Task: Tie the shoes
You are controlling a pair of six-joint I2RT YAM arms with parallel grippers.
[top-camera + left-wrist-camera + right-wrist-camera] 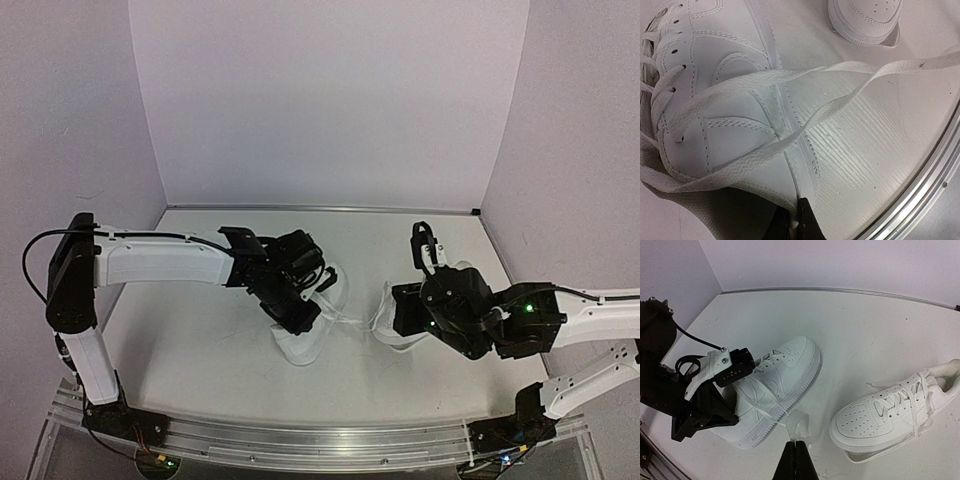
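Two white shoes lie on the table. In the top view the left shoe point(302, 345) sits under my left gripper point(300, 305), and the right shoe point(385, 325) is mostly hidden beneath my right gripper point(402, 312). The left wrist view shows the left shoe point(725, 100) close up, with my left gripper point(796, 222) shut on the edge of its collar. A lace point(840, 102) stretches away to the right. My right gripper point(796, 452) is shut on a folded lace loop point(799, 426) that leads back to the left shoe point(777, 382). The right shoe point(890, 415) lies beside it with loose laces.
A metal rail point(300, 440) runs along the near table edge, also seen as the rail point(920, 195) close to the left shoe. White walls point(330, 100) enclose the back and sides. The left arm's black wrist point(685, 400) stands over the left shoe's heel.
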